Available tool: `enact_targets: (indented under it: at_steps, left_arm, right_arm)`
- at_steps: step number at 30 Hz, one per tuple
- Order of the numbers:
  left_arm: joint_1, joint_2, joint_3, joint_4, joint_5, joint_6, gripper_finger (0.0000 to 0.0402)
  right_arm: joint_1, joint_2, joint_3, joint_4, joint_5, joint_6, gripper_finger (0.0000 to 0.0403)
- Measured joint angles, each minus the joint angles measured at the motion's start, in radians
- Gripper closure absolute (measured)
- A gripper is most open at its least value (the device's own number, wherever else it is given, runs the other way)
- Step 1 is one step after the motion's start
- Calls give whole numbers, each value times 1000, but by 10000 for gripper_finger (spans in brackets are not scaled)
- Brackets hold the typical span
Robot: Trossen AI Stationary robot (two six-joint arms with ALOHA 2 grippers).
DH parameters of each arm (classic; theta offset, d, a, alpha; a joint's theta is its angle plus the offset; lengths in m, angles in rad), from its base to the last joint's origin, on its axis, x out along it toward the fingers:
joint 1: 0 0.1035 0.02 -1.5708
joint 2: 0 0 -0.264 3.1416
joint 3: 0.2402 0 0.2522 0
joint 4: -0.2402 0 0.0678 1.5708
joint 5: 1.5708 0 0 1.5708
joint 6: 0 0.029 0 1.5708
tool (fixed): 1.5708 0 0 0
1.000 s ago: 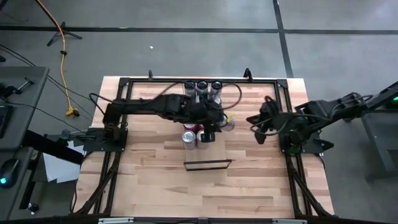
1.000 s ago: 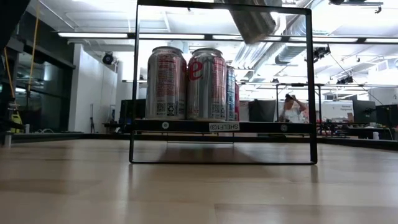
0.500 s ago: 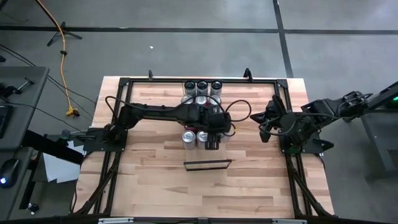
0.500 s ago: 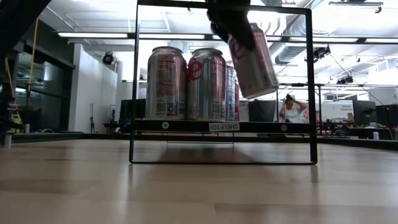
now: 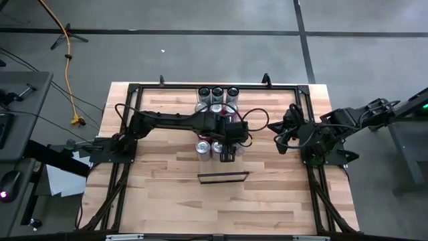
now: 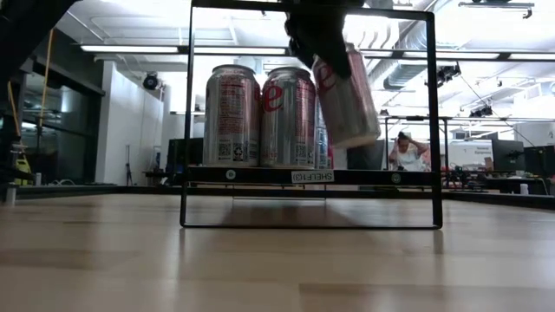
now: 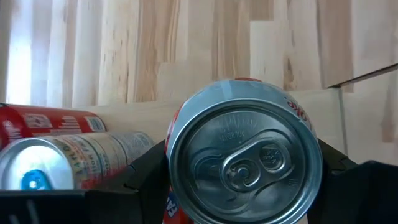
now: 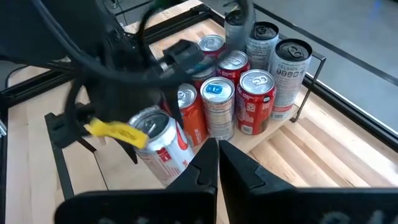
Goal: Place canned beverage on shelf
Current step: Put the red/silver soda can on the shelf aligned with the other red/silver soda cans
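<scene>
from where i stood, the left arm reached across the surface (image 5: 154,194) toward the middle, and its left gripper (image 5: 227,152) had its fingers clamped around the canned beverage (image 6: 345,97), a red and silver can. in the low view that can hung tilted, top leaning toward the cans next to it, its base clearly above the shelf (image 6: 260,175) and not resting on it. it sat inside the black frame (image 6: 431,121), just beside the silver can (image 6: 290,117), close enough that i couldn't tell whether they touched. the left wrist view looked straight onto the held can's lid, with dark fingers (image 7: 146,165) on either side of it.

further left on the shelf stood a red-labelled can (image 6: 231,115), upright, and more cans (image 5: 216,93) were grouped toward the far edge of the surface.

off to the right, the right gripper (image 5: 275,128) waited near the frame's right side, fingers pressed together and empty.

i judged the job mostly done: the can was picked and carried over the shelf. what was left was to straighten it, lower it onto the board, let go and back away without knocking its neighbours.
</scene>
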Motion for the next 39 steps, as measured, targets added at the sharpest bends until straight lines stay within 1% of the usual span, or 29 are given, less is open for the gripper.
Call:
enact_targets:
  at_steps: [8, 12, 20, 24, 35, 39]
  left_arm:
    - [1, 58, 0, -33, 7, -9, 192]
    - [-2, 59, 0, -30, 8, -8, 188]
    - [-2, 59, 0, -29, 8, -4, 145]
    - [-2, 59, 0, -29, 8, 1, 132]
    - [-2, 57, 0, -10, 7, -10, 128]
    - [-2, 57, 49, -7, 8, -30, 128]
  right_arm:
    - [0, 44, 0, 1, -3, 9, 403]
    - [0, 67, 0, 2, -23, 9, 403]
    - [0, 79, 0, 1, -34, 7, 403]
    - [0, 79, 0, 1, -34, 7, 403]
    - [0, 79, 0, 1, -34, 6, 403]
    - [0, 79, 0, 1, -34, -1, 403]
